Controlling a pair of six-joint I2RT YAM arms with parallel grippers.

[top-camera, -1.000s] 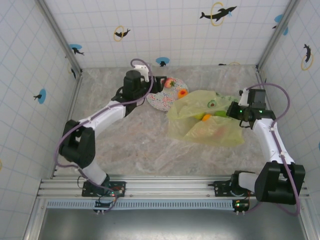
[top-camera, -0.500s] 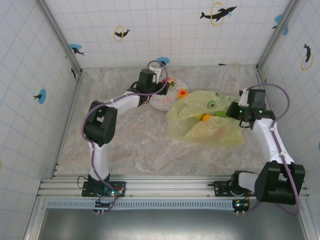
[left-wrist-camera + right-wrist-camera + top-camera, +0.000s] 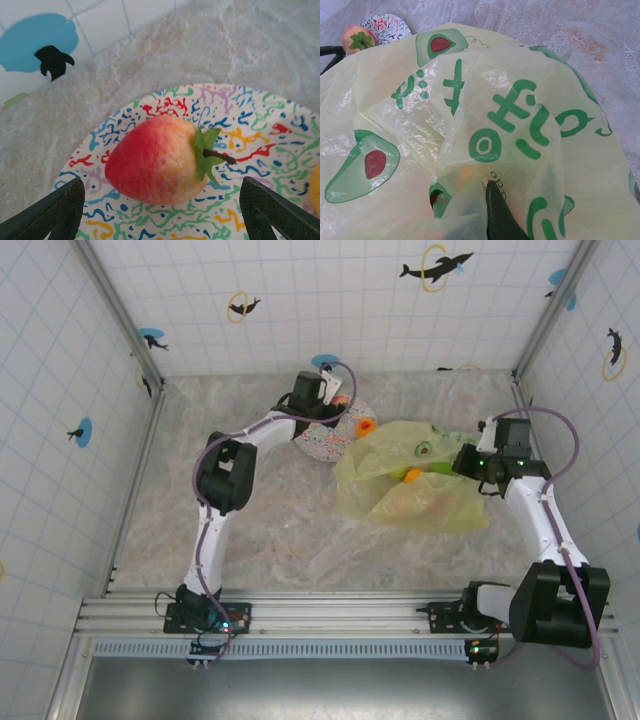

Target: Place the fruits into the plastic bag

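Strawberry (image 3: 157, 160) lies just ahead of spread left tool (image 3: 161, 200).

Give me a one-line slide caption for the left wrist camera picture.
Open left gripper flanking, not touching, a red-and-peach toy strawberry lying on the squiggle-patterned plate.

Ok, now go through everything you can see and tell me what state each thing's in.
plate: flat on the table, carrying two fruits.
strawberry: lying on its side on the plate.
orange fruit: sitting at the plate's rim.
plastic bag: crumpled on the table, bagged fruit showing through.
left hand: open, straddling the strawberry, not touching.
right hand: shut on the plastic bag.
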